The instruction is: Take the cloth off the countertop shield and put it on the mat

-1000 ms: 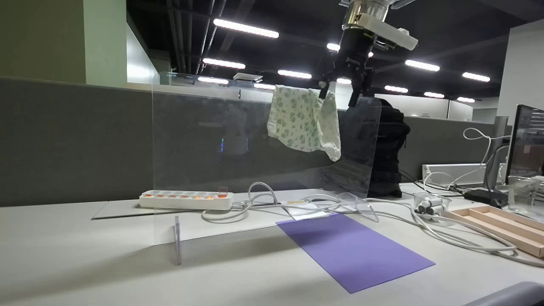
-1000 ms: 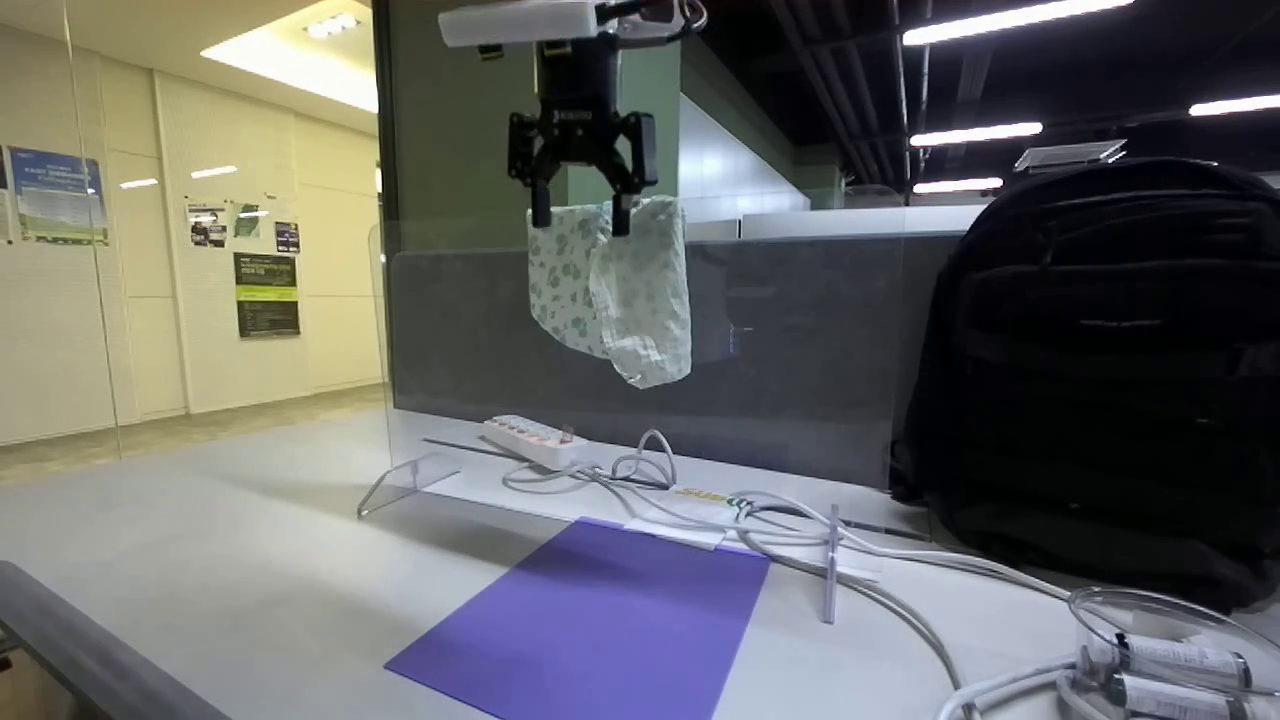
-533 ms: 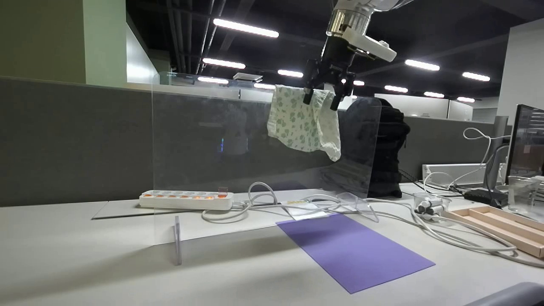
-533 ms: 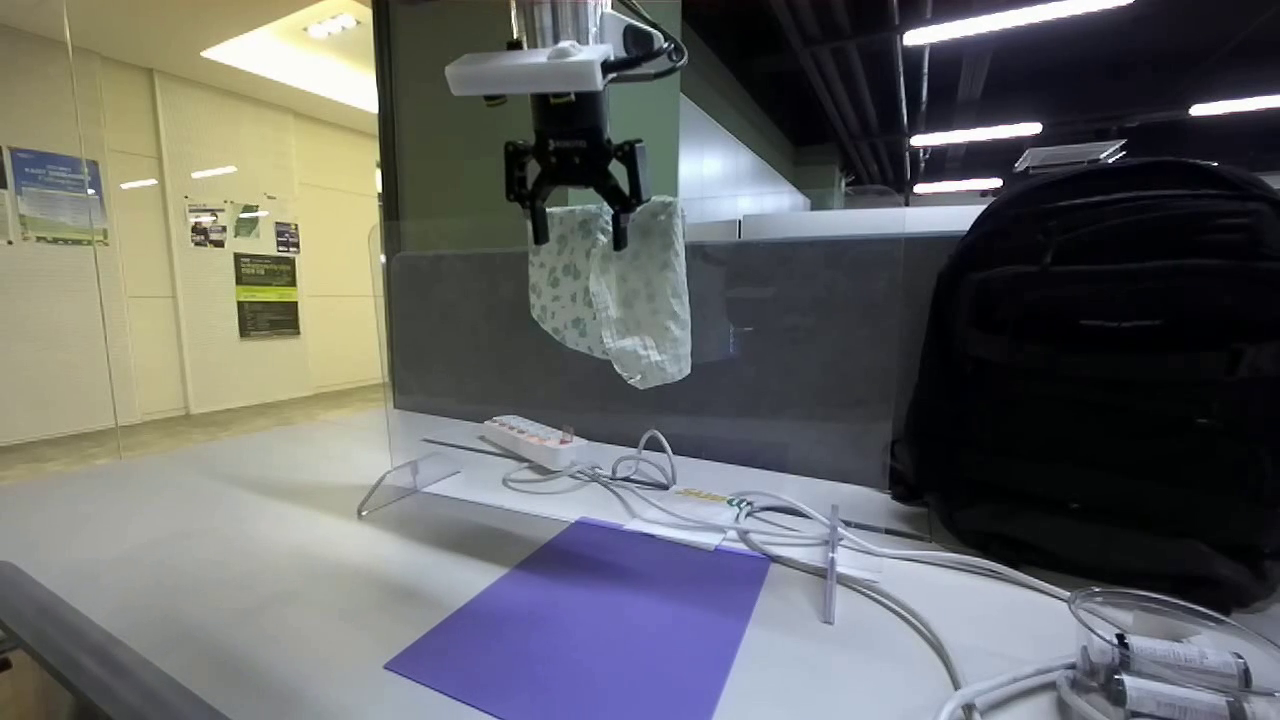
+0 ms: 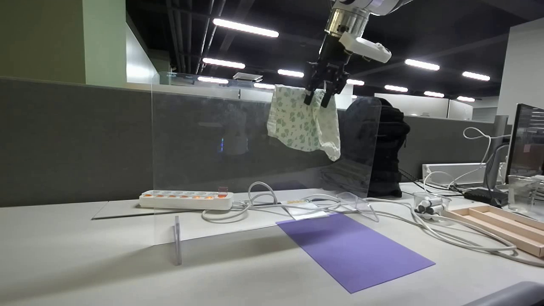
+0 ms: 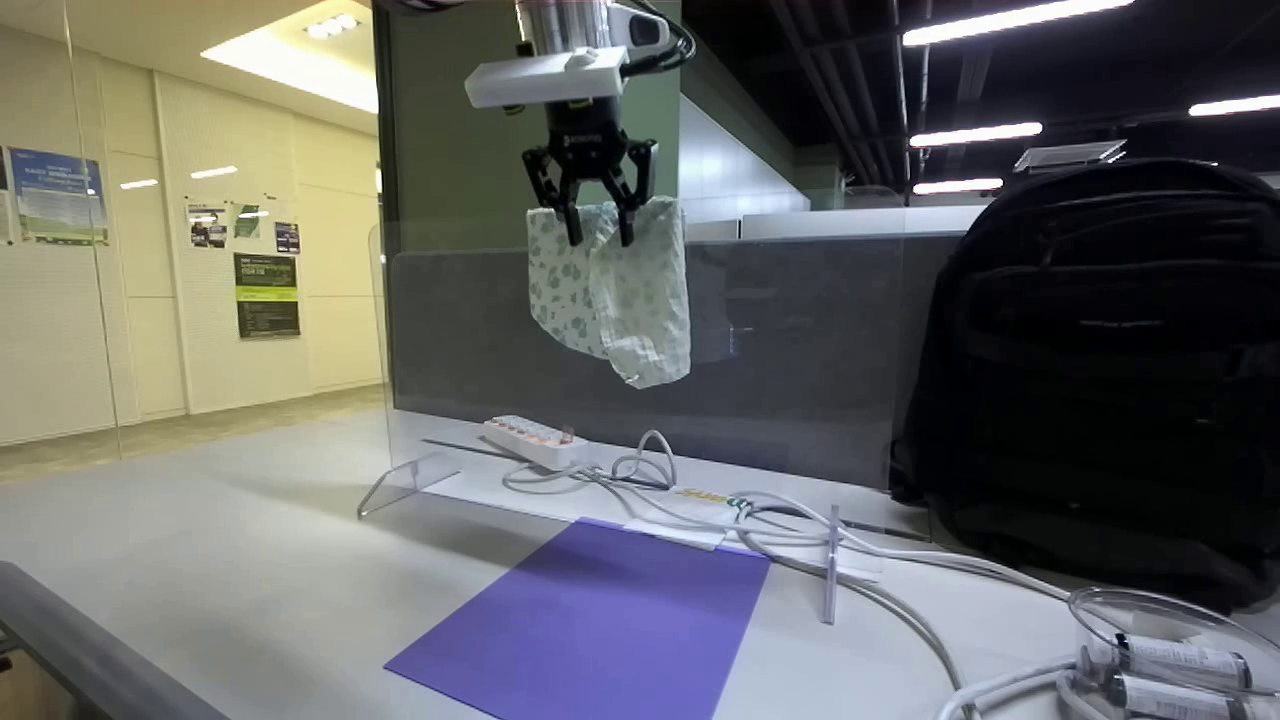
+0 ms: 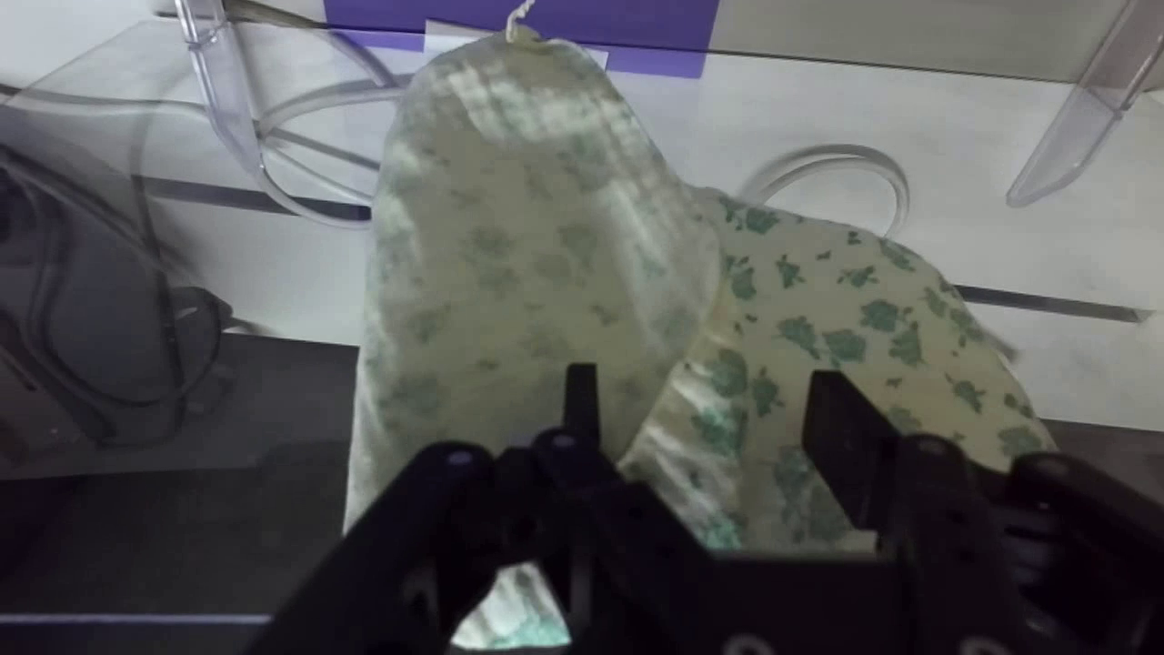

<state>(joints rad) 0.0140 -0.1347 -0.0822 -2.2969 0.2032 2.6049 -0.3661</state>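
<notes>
The cloth (image 5: 293, 127) hangs draped over the top edge of the clear countertop shield (image 5: 195, 140). It also shows in an exterior view (image 6: 645, 310), with its lower corner hanging down in front of the panel. The purple mat (image 5: 357, 255) lies flat on the table below. My gripper (image 5: 316, 101) points down at the cloth's upper part, fingers partly closed but apart. In an exterior view the fingertips (image 6: 600, 235) overlap the cloth's top. In the wrist view the fingers (image 7: 705, 375) stand apart with a cloth fold (image 7: 700, 437) showing between them; contact cannot be told.
A white power strip (image 5: 187, 200) and grey cables (image 5: 263, 199) lie behind the shield. A black backpack (image 6: 1100, 400) stands at the back. A clear container with small bottles (image 6: 1180, 660) and a light wooden tray (image 5: 501, 227) are at the side. A grey partition (image 5: 76, 144) runs behind.
My gripper has come across to the cloth's top, and its fingers have drawn closer together. The cloth and the mat stay in nearly the same place.
</notes>
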